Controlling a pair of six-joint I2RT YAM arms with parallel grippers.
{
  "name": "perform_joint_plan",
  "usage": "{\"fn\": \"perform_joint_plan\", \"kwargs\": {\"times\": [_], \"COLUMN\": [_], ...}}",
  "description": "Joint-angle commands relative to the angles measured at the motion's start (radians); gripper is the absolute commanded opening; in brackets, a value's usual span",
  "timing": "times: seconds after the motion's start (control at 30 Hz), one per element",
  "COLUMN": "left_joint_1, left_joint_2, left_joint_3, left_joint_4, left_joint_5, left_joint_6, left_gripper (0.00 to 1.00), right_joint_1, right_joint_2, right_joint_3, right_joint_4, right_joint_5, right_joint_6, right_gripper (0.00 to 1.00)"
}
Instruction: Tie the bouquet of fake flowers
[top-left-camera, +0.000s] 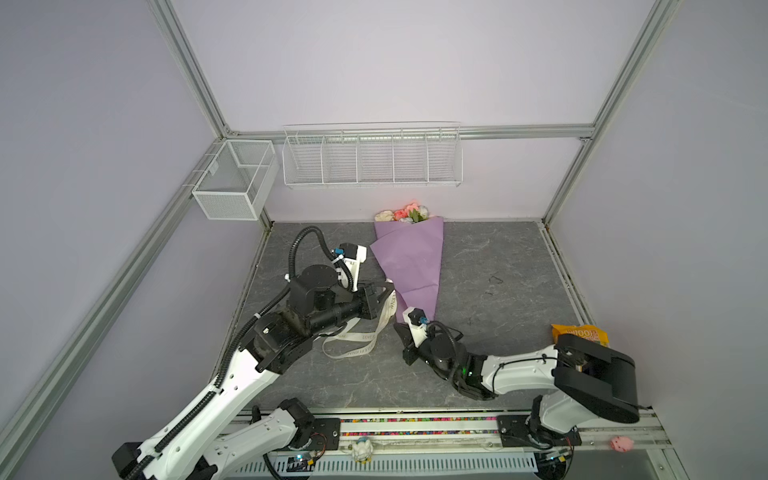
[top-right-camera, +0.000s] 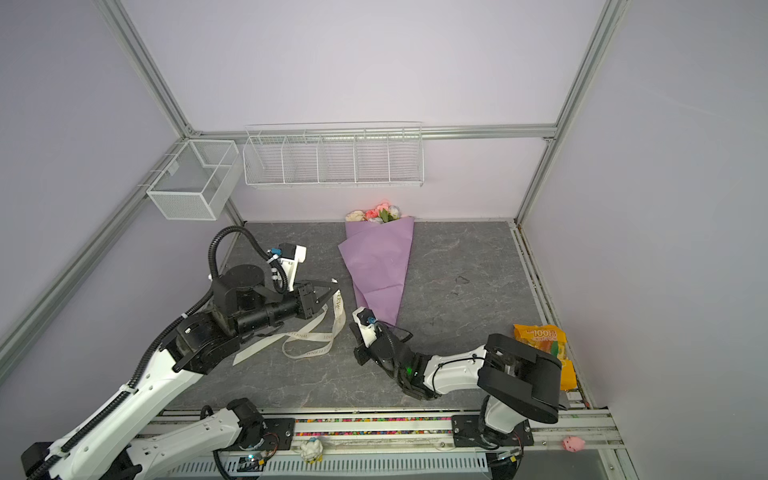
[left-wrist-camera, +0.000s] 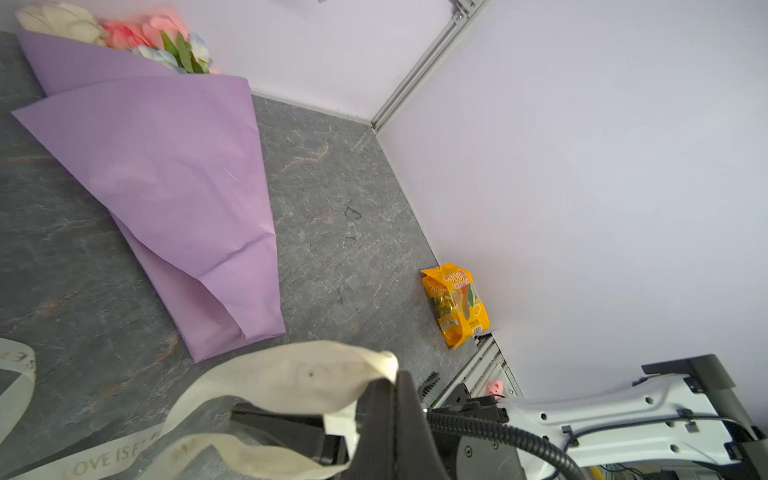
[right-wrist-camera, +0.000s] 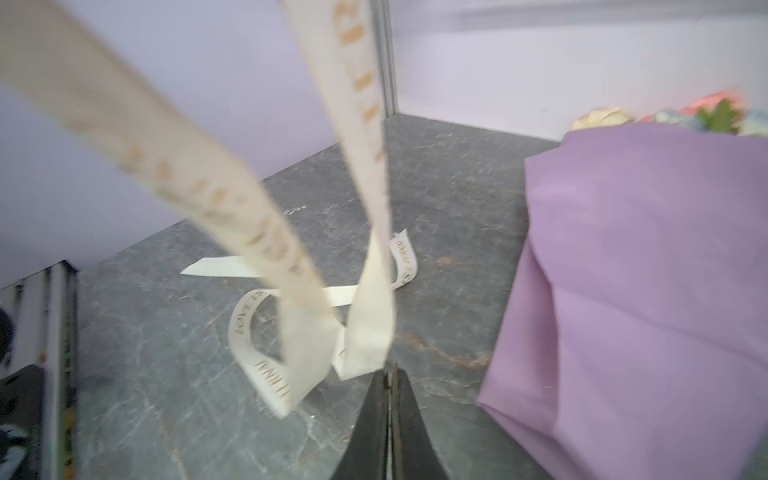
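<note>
Left gripper first: its black jaws are pressed together at the tips. Pinched between them is the long cream fabric ribbon with tan lettering, lifted clear of the grey stone-patterned table top. From that pinch the ribbon drops in two strands, then loops and trails over the table below and behind this gripper, back toward the robot.

Over to the right gripper: it sits low, jaws flat against each other, with no gap showing in the right wrist view. A hanging fold of ribbon ends right at its tips. It looks like contact, but the picture is blurred there and I cannot tell whether any ribbon is caught between the jaws.

Now the bouquet of fake flowers, with cream, pink and pale blue heads in a cone of lilac paper. It lies flat on the table just beyond the left gripper's tips, with a thin strip of table between them in a top view. Its narrow end lies close beside the right gripper, on that gripper's right. The flower heads point away from both grippers, up against the back wall.

A yellow plastic snack packet lies well off to the right gripper's right, by the side wall.
</note>
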Motion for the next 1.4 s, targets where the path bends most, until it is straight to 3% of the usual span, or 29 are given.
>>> {"fn": "perform_joint_plan", "kwargs": {"times": [0.0, 0.13, 0.3, 0.37, 0.43, 0.53, 0.67, 0.8, 1.03, 1.13, 1.2, 1.27, 1.37], "left_joint_1": [-0.003, -0.003, -0.003, -0.003, -0.003, -0.003, -0.003, -0.002, -0.003, -0.003, -0.003, -0.003, -0.003], "left_joint_2": [-0.041, -0.032, -0.014, -0.012, -0.011, -0.016, -0.036, -0.058, -0.075, -0.085, -0.091, -0.106, -0.118], "left_joint_3": [-0.006, 0.012, 0.039, 0.050, 0.061, 0.061, 0.047, 0.035, 0.027, 0.024, 0.027, 0.026, 0.020], "left_joint_4": [-0.017, -0.007, -0.010, -0.018, -0.041, -0.058, -0.071, -0.071, -0.096, -0.093, -0.101, -0.124, -0.224], "left_joint_5": [-0.079, -0.030, 0.034, 0.055, 0.061, 0.067, 0.049, 0.033, 0.008, -0.004, -0.013, -0.053, -0.187], "left_joint_6": [-0.001, 0.005, 0.039, 0.050, 0.055, 0.053, 0.047, 0.035, 0.036, 0.032, 0.036, 0.043, 0.060], "left_gripper": [0.00, 0.00, 0.00, 0.00, 0.00, 0.00, 0.00, 0.00, 0.00, 0.00, 0.00, 0.00, 0.00], "right_joint_1": [0.004, 0.003, -0.011, -0.015, -0.036, -0.084, -0.126, -0.137, -0.136, -0.132, -0.129, -0.126, -0.125], "right_joint_2": [-0.154, -0.285, -0.279, -0.228, -0.179, -0.092, 0.061, 0.211, 0.383, 0.418, 0.416, 0.374, 0.249], "right_joint_3": [0.000, 0.010, 0.054, 0.069, 0.073, 0.124, 0.155, 0.261, 0.308, 0.314, 0.314, 0.287, 0.210], "right_joint_4": [-0.106, -0.275, -0.373, -0.353, -0.292, -0.252, -0.029, 0.026, 0.228, 0.223, 0.189, 0.162, 0.127], "right_joint_5": [0.124, 0.125, -0.004, -0.007, -0.055, -0.199, -0.341, -0.452, -0.593, -0.539, -0.499, -0.392, -0.224], "right_joint_6": [-0.005, -0.057, -0.152, -0.180, -0.194, -0.183, -0.191, -0.191, -0.117, -0.103, -0.115, -0.108, -0.106], "right_gripper": [0.07, 0.09, 0.39, 0.54, 0.61, 0.62, 0.62, 0.65, 0.69, 0.64, 0.33, 0.11, 0.07]}}
